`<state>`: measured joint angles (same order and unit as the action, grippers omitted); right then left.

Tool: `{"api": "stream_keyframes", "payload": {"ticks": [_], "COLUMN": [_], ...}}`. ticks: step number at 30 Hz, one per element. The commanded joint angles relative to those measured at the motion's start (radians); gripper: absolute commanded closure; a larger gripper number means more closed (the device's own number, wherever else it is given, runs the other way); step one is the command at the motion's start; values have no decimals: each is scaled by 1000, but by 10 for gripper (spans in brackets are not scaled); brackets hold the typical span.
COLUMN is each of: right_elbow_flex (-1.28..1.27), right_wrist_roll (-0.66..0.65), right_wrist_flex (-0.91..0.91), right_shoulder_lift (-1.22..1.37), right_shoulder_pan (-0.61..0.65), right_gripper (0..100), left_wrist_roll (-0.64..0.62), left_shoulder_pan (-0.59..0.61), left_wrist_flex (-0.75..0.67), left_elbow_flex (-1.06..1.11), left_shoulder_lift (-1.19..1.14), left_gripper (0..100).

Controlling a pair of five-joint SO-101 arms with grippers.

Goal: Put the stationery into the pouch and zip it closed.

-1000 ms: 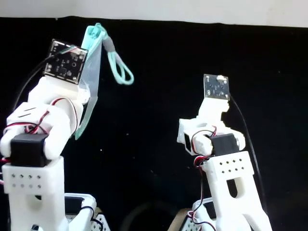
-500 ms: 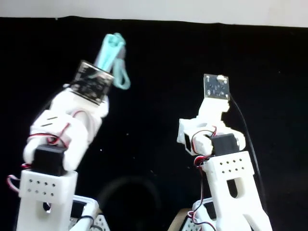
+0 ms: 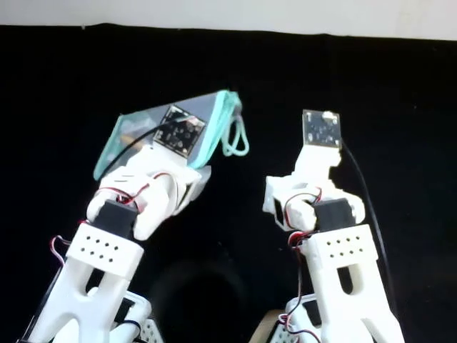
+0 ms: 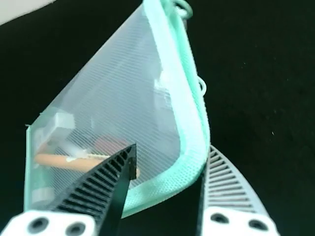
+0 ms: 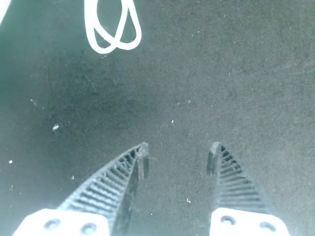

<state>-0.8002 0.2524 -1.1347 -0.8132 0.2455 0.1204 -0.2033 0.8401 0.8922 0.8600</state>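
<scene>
Swung down toward the centre, the pouch (image 3: 136, 128) is being released at its edge by the left gripper (image 4: 167, 157); the right gripper (image 5: 178, 147) is being held part open.

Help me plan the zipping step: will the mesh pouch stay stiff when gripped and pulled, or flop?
Probably floppy: the rim of the pouch curves between the left end effector's open fingers, so it may fold when pulled. Likely light, being thin see-through mesh with few items, such as a brownish stick, inside. Its cord loop looks limp and likely swings.
</scene>
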Motion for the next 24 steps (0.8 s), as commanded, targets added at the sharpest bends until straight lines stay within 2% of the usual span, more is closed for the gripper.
{"api": "stream_keyframes", "payload": {"ticks": [1, 9, 12, 17, 21, 24], "right_elbow_flex": [15, 15, 15, 15, 15, 39], "right_wrist_roll": [-8, -6, -6, -6, -6, -6], "right_wrist_flex": [-2, 1, 1, 1, -1, -5], "right_shoulder_lift": [-12, -12, -12, -12, -12, -13], "right_shoulder_pan": [7, 4, 4, 4, 4, 4], "right_gripper": [796, 796, 796, 796, 797, 804], "left_wrist_roll": [-9, -11, -12, -12, -12, -12], "left_shoulder_pan": [-39, -249, -285, -277, -211, -150], "left_wrist_flex": [-12, 204, 232, 229, 229, 229], "left_elbow_flex": [-7, -12, -13, -19, -58, -119], "left_shoulder_lift": [4, 5, 5, 12, 13, 13], "left_gripper": [773, 769, 769, 772, 775, 835]}}
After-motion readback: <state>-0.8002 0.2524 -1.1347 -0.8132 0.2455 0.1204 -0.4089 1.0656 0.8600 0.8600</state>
